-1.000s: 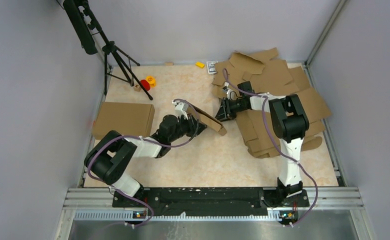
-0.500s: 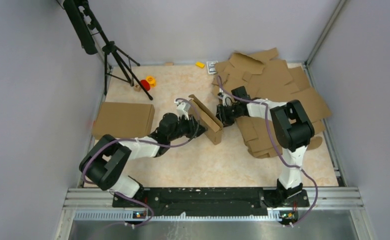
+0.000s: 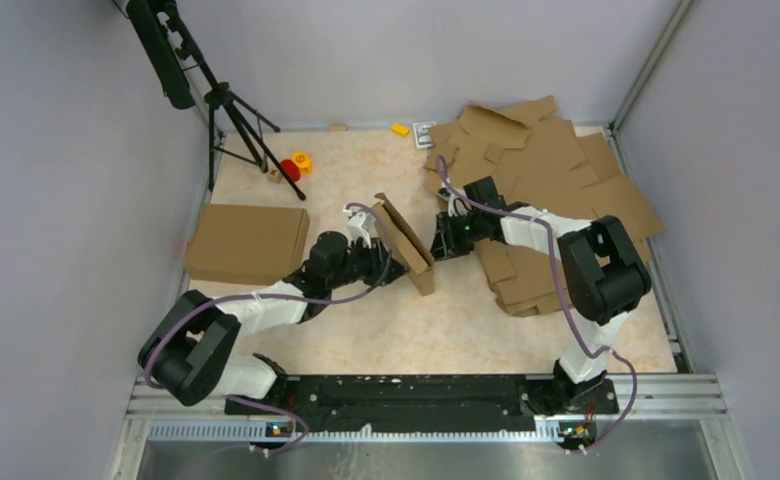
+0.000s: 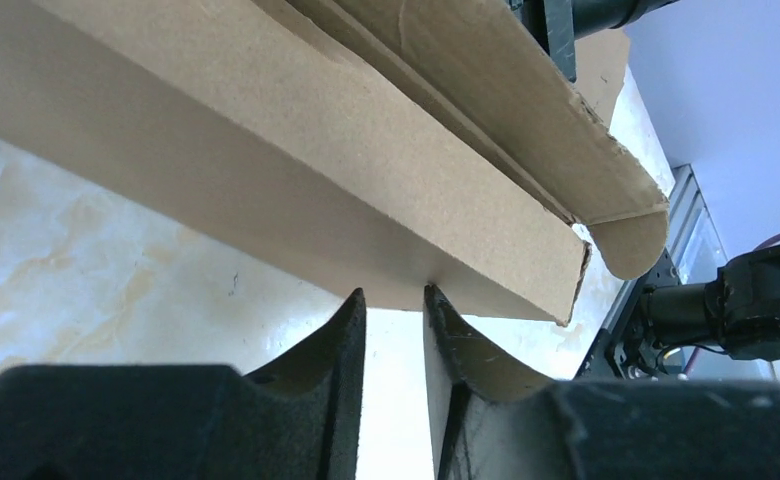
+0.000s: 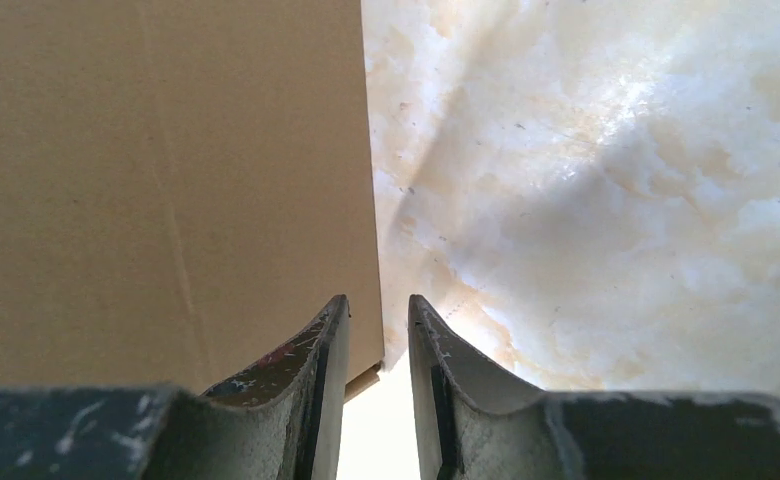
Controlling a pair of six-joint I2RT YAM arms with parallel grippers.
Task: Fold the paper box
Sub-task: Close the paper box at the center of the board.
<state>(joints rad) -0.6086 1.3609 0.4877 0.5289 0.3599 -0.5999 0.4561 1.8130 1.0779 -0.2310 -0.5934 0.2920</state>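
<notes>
Marble table (image 3: 366,330); paper box (image 3: 403,243) upright, apparently empty.

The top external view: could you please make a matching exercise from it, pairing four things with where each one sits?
Things:
1. paper box
2. closed cardboard box
3. pile of flat cardboard blanks
4. tripod

Places:
A. far left corner of the table
B. lying flat at the left side of the table
C. far right part of the table
D. mid-table, standing on edge between the left end effector and the right end effector

Pairs: 1-D, 2-B, 3-C, 4-A
</notes>
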